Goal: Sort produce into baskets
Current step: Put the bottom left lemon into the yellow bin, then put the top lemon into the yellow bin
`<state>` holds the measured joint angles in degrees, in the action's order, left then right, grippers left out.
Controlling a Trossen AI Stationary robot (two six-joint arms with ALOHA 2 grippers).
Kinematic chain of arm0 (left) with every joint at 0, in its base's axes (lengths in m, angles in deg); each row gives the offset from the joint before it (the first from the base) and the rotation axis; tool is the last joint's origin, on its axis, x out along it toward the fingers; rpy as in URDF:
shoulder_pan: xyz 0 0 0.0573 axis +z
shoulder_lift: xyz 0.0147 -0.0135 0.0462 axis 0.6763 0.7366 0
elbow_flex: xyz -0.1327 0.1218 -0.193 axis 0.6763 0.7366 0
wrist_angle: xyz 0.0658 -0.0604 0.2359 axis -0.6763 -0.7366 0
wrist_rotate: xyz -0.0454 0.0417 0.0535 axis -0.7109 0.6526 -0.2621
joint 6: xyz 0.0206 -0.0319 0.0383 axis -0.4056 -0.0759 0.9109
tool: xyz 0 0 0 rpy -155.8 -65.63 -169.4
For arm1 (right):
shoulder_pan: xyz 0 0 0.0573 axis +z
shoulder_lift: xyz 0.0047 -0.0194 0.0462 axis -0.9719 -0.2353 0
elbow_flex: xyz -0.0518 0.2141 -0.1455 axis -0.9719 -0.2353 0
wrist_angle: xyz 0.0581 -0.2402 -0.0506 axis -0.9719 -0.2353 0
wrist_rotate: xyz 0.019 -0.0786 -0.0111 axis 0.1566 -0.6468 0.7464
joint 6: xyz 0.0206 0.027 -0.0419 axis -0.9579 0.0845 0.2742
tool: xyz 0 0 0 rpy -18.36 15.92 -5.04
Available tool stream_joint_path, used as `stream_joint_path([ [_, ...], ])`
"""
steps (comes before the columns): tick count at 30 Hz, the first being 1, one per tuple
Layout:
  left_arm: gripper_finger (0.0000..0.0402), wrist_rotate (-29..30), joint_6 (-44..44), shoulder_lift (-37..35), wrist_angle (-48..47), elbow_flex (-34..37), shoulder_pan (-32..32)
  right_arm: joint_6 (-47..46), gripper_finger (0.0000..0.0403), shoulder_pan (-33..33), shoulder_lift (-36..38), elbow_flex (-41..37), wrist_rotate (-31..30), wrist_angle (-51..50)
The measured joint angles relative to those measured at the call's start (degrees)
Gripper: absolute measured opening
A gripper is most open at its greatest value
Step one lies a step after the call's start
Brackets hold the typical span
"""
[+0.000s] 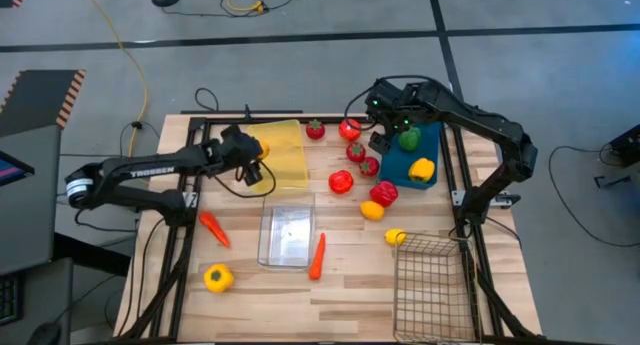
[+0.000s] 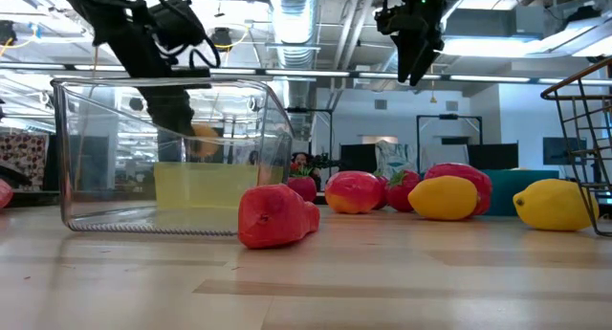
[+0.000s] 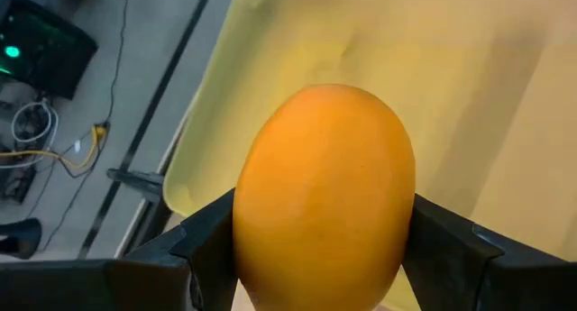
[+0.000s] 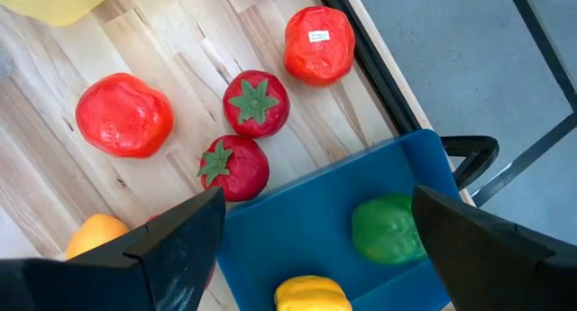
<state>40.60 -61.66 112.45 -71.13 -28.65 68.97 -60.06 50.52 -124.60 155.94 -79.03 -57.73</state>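
My left gripper (image 1: 252,153) hangs over the left part of the translucent yellow bin (image 1: 283,153), shut on an orange (image 3: 325,198). The orange also shows in the high view (image 1: 263,145) and, through the clear bin, in the low view (image 2: 203,139). My right gripper (image 4: 315,248) is open and empty. It hangs above the left edge of the dark blue bin (image 1: 405,165), which holds a green pepper (image 4: 388,228) and a yellow pepper (image 4: 311,295). Tomatoes and strawberries (image 4: 255,104) lie on the table beside the blue bin. My left gripper pinches the orange between its two fingers (image 3: 203,248), on two opposite sides at its widest part (image 3: 248,221). The fingers slant downward from the table's left side. The orange is lifted clear, above the yellow bin's floor (image 3: 424,59).
A clear bin (image 1: 288,235) stands at the table's middle and a wire-mesh basket (image 1: 432,285) at the near right. Two carrots (image 1: 213,228) (image 1: 318,255), a yellow pepper (image 1: 218,277), a red pepper (image 1: 383,193) and lemons (image 1: 372,210) lie loose on the table.
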Motion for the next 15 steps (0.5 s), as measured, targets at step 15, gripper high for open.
stream_joint_path([
  [15, 0.0301, 3.31, 0.05, 5.41, 5.06, 0.0, -0.04, -3.48, 0.0384, 0.34, -0.02, 0.0, 0.18, -0.08],
])
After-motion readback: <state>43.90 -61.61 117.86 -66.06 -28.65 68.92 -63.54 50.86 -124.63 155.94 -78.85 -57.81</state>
